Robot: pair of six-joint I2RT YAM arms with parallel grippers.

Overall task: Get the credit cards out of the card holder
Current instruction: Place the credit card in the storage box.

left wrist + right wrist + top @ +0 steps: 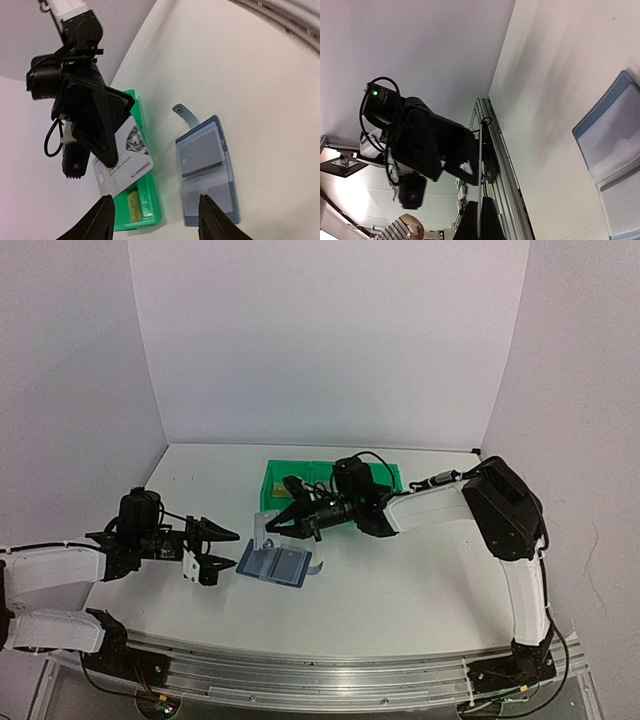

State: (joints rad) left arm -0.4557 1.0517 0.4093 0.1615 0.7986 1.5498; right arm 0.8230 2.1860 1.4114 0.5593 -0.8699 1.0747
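The card holder (277, 565), a blue wallet, lies open on the table between the arms; its strap (184, 113) points right. A grey credit card (200, 152) sits in its upper see-through sleeve. My right gripper (280, 522) hangs above the wallet's far edge, shut on a silver-grey credit card (127, 162). The right wrist view shows this card edge-on (480, 170) between the closed fingers. My left gripper (225, 552) is open and empty, just left of the wallet, and its fingertips (206, 212) frame the wallet's near end.
A green bin (375, 472) stands behind the wallet, under the right arm. A tan-gold card (132, 206) lies inside the green bin (156, 200). The metal rail (502, 165) runs along the table's near edge. White walls close the back and sides.
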